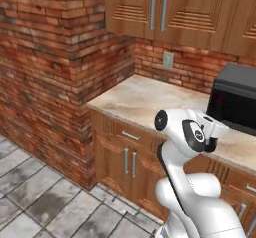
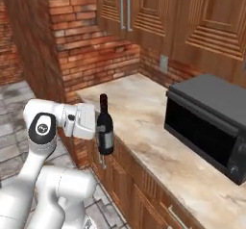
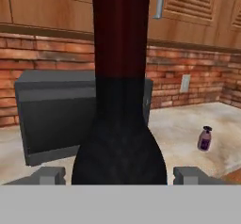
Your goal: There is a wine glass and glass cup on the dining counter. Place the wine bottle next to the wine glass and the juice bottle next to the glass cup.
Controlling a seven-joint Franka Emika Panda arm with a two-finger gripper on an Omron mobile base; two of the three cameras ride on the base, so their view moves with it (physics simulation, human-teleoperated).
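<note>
1. Brick walls and wooden cabinets are seen behind a marbled wall counter [image 2: 144,122] with a black microwave [image 2: 206,122].
2. The wine bottle [image 2: 105,127] is held upright by the gripper [image 2: 102,137], in front of the counter.
3. The juice bottle [image 3: 204,139] is seen standing on the counter, beside the microwave.

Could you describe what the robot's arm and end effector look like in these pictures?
The arm is glossy white with rounded links and dark, disc-shaped joint caps, one bearing a small pale mark. The end effector has a white boxy body and two small dark grey finger tips. No cables show.
</note>
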